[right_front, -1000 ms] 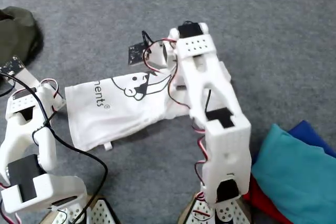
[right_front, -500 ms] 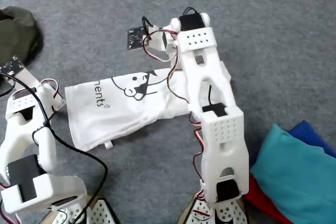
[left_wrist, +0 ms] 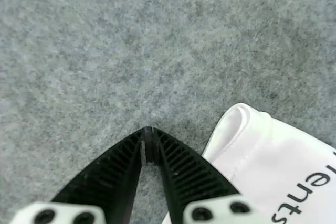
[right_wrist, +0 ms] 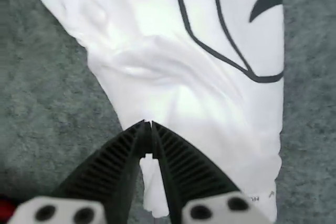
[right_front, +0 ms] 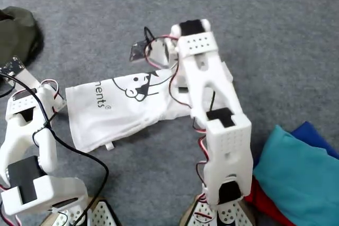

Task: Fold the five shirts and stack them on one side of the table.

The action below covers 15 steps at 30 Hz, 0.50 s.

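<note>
Far left – dark green shirt (right_front: pixel 16 30) bunched at the table edge. Left gripper (left_wrist: pixel 147 148) clenched on nothing, tips over the grey table cover (right_front: pixel 265 35), just beside the white shirt (right_front: pixel 122 109). That shirt lies flat mid-table. Right gripper (right_wrist: pixel 147 140) is above its right part, jaws closed – can't tell if cloth is pinched. Far right: teal shirt (right_front: pixel 296 173) on top of blue shirt (right_front: pixel 312 130) and red shirt (right_front: pixel 265 202).

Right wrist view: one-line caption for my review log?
The right gripper, shut, over the white printed shirt lying on the gray table cover.
</note>
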Motion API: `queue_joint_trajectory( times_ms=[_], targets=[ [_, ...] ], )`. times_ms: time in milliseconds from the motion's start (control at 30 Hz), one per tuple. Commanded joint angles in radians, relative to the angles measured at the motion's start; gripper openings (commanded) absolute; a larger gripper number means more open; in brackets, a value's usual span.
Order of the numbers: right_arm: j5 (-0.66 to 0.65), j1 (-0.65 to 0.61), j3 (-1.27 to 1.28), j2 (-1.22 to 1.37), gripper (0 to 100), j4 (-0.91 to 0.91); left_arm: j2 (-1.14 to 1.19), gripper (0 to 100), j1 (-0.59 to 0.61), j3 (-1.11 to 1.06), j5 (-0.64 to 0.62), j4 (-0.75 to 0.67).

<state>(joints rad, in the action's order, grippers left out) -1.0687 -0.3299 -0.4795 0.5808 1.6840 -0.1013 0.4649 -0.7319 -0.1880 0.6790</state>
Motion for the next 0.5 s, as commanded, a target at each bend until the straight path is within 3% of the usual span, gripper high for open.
queue_joint_trajectory(
  times_ms=[0,300,467],
  targets=[
    [0.032,-0.019,0.133,-0.113,0.5,-0.169,-0.005,2,-0.011,0.04,0.026,-0.005],
    [0.061,-0.105,0.26,-0.107,0.5,-0.381,-0.005,2,-0.011,0.04,0.029,-0.005],
    [0.061,-0.13,0.234,-0.038,0.5,-0.399,-0.005,2,-0.011,0.038,0.031,-0.005]
  ],
)
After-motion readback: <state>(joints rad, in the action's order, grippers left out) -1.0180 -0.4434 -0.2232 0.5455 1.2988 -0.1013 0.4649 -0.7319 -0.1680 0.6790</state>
